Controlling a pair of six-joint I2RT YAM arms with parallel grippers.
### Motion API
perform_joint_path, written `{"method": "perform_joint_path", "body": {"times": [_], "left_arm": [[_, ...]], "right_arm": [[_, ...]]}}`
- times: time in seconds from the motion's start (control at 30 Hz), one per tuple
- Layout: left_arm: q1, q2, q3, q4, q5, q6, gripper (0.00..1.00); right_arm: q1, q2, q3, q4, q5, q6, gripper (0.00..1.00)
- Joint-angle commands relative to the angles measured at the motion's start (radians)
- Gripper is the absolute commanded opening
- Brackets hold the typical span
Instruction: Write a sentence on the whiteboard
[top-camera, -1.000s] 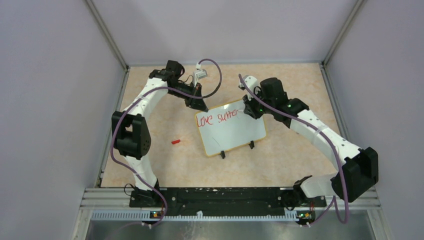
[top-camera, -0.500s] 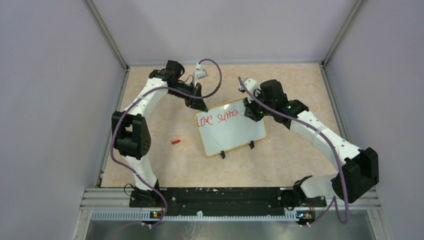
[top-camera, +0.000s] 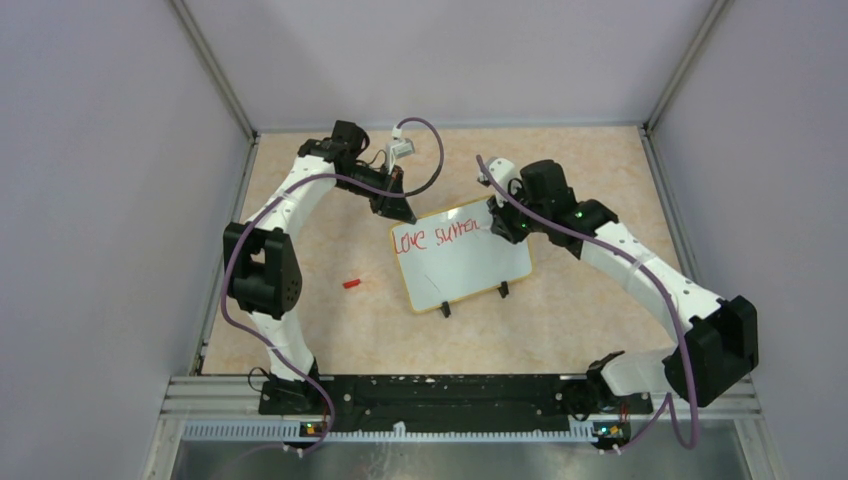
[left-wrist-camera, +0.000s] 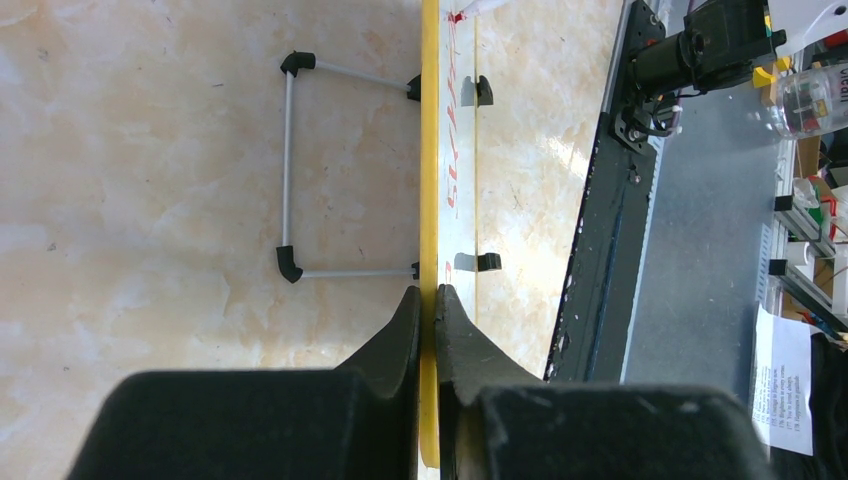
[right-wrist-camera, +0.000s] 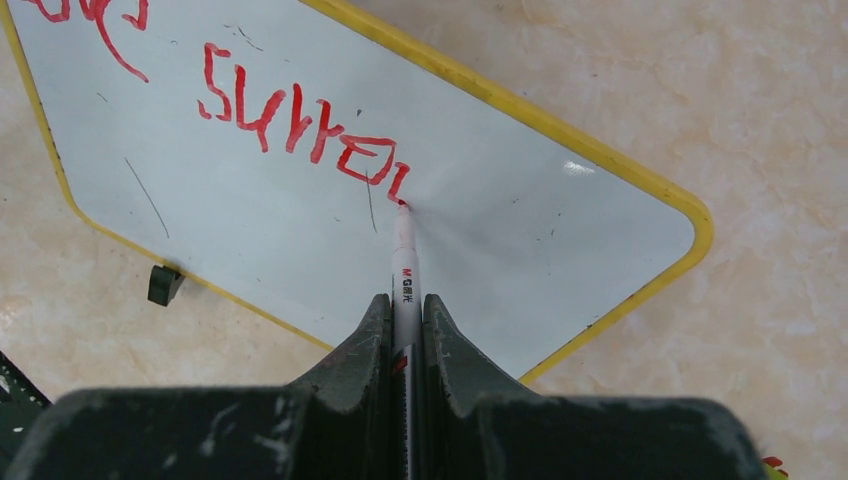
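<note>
**On the table: board pinched, marker tip on the writing**

At the left of the tan tabletop (top-camera: 590, 300) I see a small red object (top-camera: 351, 283) lying alone (too small for me to name). Next comes my left gripper (left-wrist-camera: 427, 300), nearly closed and pinching the yellow rim of the whiteboard (top-camera: 465, 265) at its far left corner. The board sits mid-table on black feet. The sentence (right-wrist-camera: 290, 130) runs in red along its top: "Love", then a word I cannot fully read. On the right, my right gripper (right-wrist-camera: 405, 310) is clamped on a white marker (right-wrist-camera: 404, 270), its red tip touching the last stroke.
</note>
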Motion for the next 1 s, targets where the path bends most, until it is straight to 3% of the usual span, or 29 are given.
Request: {"method": "perform_joint_path", "body": {"times": [0.0, 0.97], "left_arm": [[-0.016, -0.013, 0.0, 0.013, -0.002, 0.007, 0.0], [-0.016, -0.02, -0.01, 0.011, -0.006, 0.012, 0.0]], "right_arm": [[-0.015, -0.013, 0.058, 0.029, 0.042, -0.01, 0.0], [-0.015, -0.036, 0.02, -0.012, 0.028, -0.018, 0.0]]}}
